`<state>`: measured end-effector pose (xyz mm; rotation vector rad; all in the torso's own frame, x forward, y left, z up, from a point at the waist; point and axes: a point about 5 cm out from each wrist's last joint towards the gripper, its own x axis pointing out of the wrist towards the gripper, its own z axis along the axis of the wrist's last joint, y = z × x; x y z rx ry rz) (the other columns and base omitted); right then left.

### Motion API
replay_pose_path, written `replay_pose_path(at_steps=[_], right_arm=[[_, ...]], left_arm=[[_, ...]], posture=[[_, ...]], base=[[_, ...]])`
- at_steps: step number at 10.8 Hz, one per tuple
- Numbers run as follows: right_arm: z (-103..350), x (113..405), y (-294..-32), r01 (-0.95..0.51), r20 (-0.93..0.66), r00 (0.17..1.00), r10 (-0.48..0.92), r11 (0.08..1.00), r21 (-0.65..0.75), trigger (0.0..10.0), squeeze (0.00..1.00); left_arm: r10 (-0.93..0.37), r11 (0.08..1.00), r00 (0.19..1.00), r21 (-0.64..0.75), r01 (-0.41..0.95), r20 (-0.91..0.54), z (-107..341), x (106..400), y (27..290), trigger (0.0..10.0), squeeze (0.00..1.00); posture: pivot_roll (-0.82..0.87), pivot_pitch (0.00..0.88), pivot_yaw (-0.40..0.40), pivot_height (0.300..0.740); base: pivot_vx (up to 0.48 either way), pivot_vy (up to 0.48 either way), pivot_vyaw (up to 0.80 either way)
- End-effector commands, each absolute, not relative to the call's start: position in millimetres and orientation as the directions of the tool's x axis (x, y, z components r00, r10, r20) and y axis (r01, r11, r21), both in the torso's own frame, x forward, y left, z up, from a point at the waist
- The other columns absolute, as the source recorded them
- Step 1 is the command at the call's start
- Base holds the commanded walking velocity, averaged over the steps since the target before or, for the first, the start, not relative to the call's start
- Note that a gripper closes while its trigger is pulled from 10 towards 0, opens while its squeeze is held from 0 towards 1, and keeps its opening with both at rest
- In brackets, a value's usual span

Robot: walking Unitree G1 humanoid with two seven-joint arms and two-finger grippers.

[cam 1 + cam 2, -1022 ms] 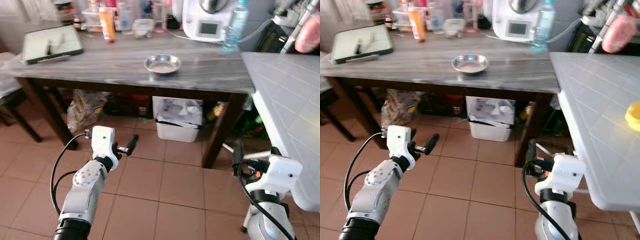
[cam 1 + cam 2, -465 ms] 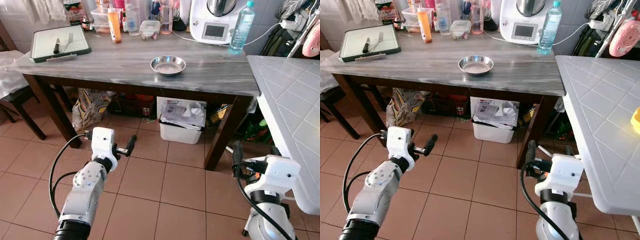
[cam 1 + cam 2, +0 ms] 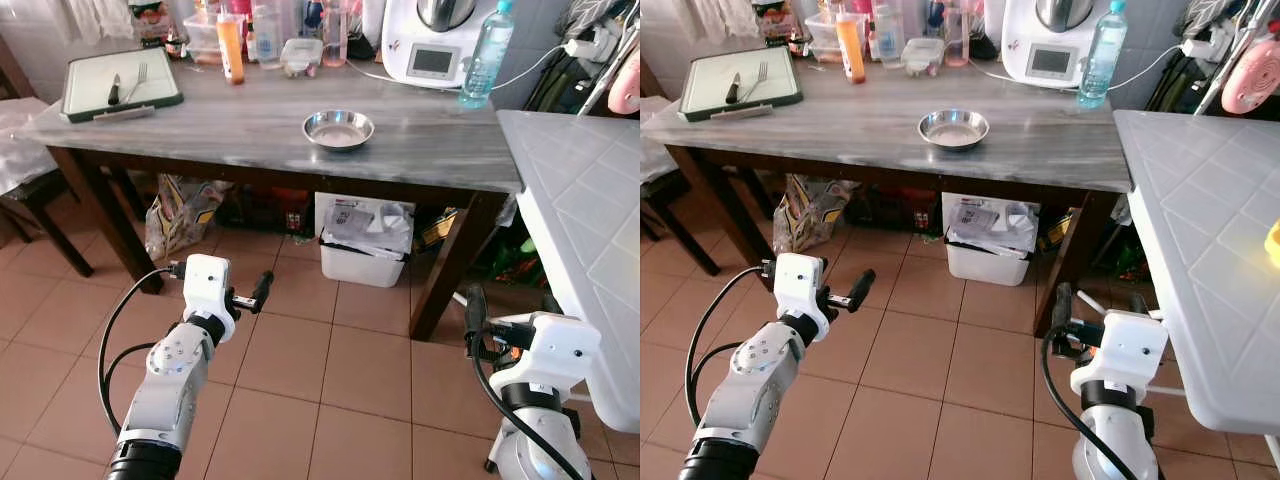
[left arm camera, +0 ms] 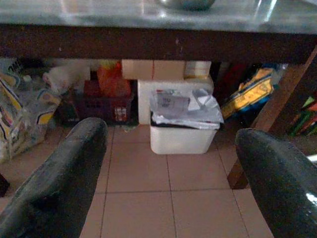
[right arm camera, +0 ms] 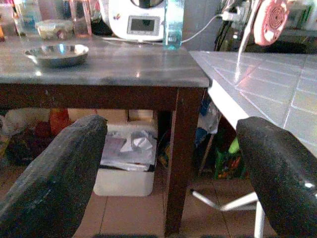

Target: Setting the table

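A steel bowl (image 3: pixel 338 128) sits near the middle of the grey marble table (image 3: pixel 200 125) ahead of me. At the table's far left lies a green-rimmed white board (image 3: pixel 120 85) with a knife and a fork on it. My left gripper (image 3: pixel 264 286) hovers at about table-top height in front of the table, open and holding nothing. My right gripper (image 3: pixel 1098 302) is a little above table-top height, beside the table's right leg, open and empty. The right wrist view looks at the bowl (image 5: pixel 57 53) from table height.
A white bin (image 3: pixel 365 240) and bags (image 3: pixel 180 210) stand under the table. Bottles, jars and a white kitchen appliance (image 3: pixel 430 40) line its back edge, with a water bottle (image 3: pixel 480 55). A white tiled table (image 3: pixel 590 220) is close on my right, and a dark chair (image 3: pixel 20 190) on my left.
The camera has steadied and tilted slightly, so the blurred scene is now sharp. Both grippers keep their places and stay open.
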<state>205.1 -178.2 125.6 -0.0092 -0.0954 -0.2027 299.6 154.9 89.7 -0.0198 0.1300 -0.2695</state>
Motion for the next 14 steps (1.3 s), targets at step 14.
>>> replay_pose_path(at_steps=[14], right_arm=[[138,200,-187,0.267,0.159,0.956,-0.248,0.957,-0.110,10.0,0.00]], left_arm=[[-0.329,0.944,0.943,0.000,0.330,-0.049,105,305,146,10.0,0.00]], posture=[[0.07,0.066,0.026,0.740]], base=[[-0.039,-0.018,0.00]])
